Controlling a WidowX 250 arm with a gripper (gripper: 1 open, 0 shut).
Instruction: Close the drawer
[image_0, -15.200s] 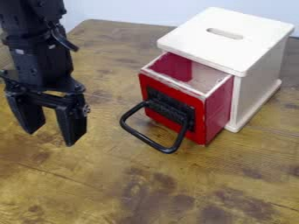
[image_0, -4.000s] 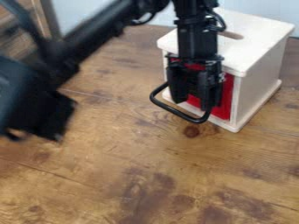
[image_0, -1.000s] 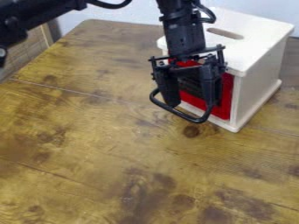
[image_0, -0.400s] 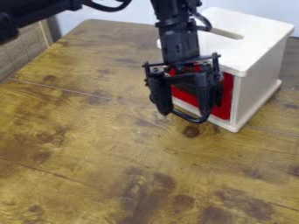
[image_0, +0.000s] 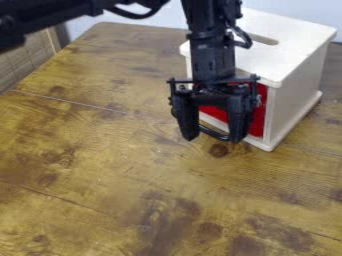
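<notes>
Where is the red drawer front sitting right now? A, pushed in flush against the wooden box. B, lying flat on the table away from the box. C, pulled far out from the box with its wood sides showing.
A: the drawer shows only its red front level with the face of the wooden box, with no pale sides exposed.

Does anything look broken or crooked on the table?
Nothing stands out. The red drawer sits pushed into the wooden box, which stands straight on the table. The hand hangs open in front of it.
</notes>
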